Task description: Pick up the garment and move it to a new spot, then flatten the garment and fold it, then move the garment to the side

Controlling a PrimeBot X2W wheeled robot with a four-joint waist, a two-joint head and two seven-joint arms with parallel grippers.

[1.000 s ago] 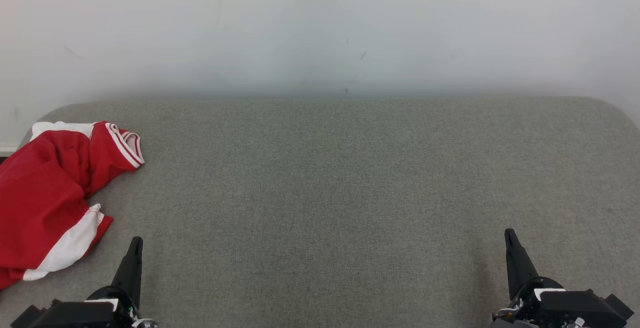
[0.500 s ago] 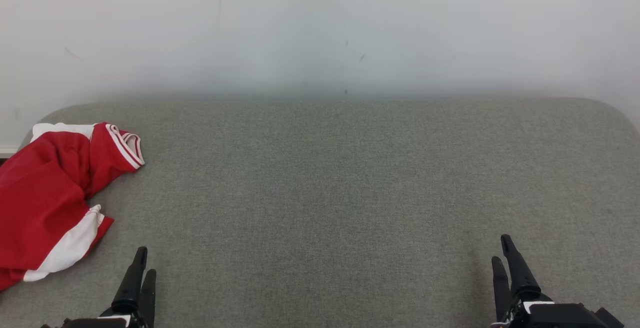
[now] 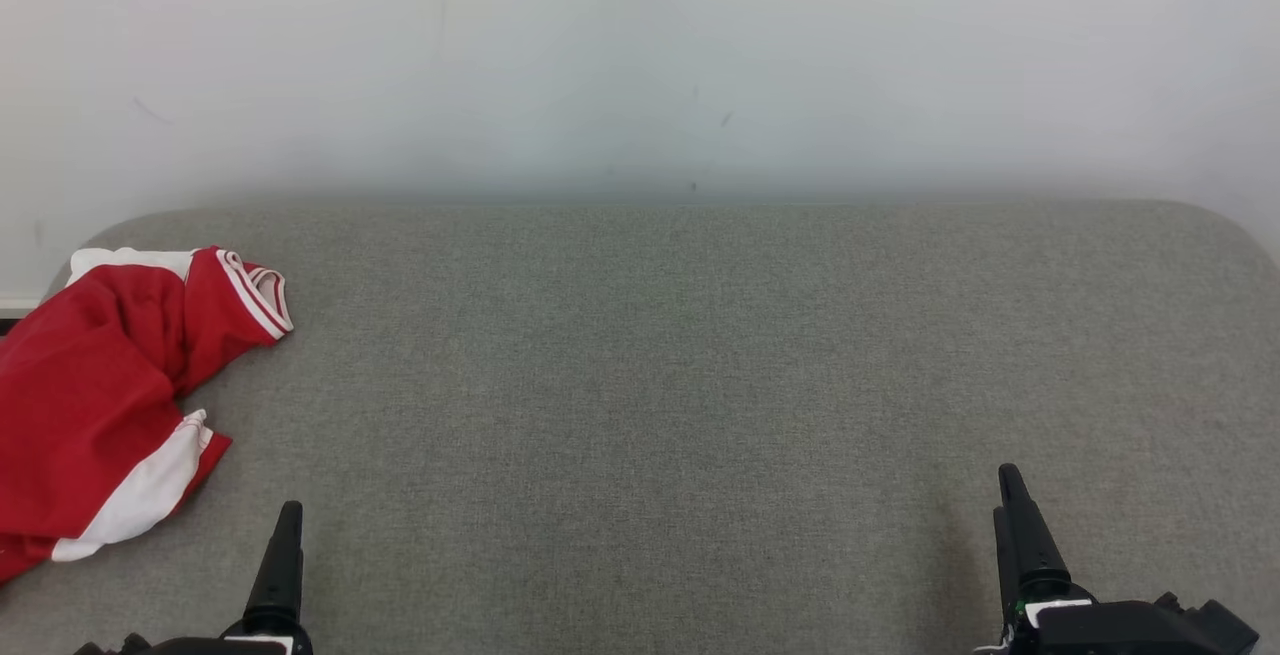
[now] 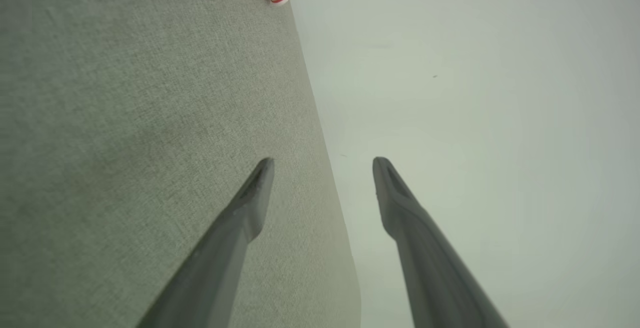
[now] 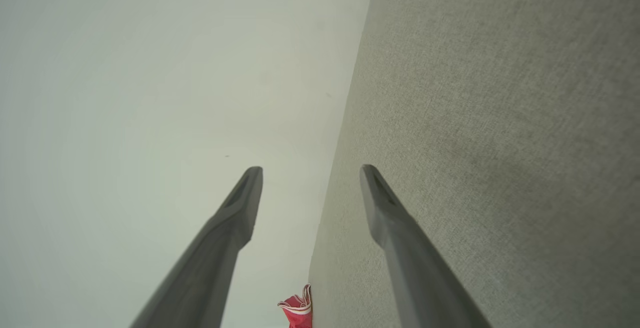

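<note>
Head view: red-and-white garment (image 3: 90, 395) lying crumpled at far left edge of grey pad (image 3: 650, 385), untouched; left gripper (image 3: 283, 555) and right gripper (image 3: 1012, 520) hovering low at near edge.
Left wrist view: fingers (image 4: 250, 203) standing apart, having just sprung open from shut; garment peeking in at top.
Right wrist view: fingers likewise apart, gripping nothing; pickup seemingly about to begin, left arm sitting nearest.

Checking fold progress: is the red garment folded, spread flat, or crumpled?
Crumpled. The red garment lies bunched at the left edge of the grey surface, creased, neither flat nor folded.

garment (image 3: 95, 385) on table (image 3: 650, 385) at far left, wall (image 3: 640, 55) behind table
</note>
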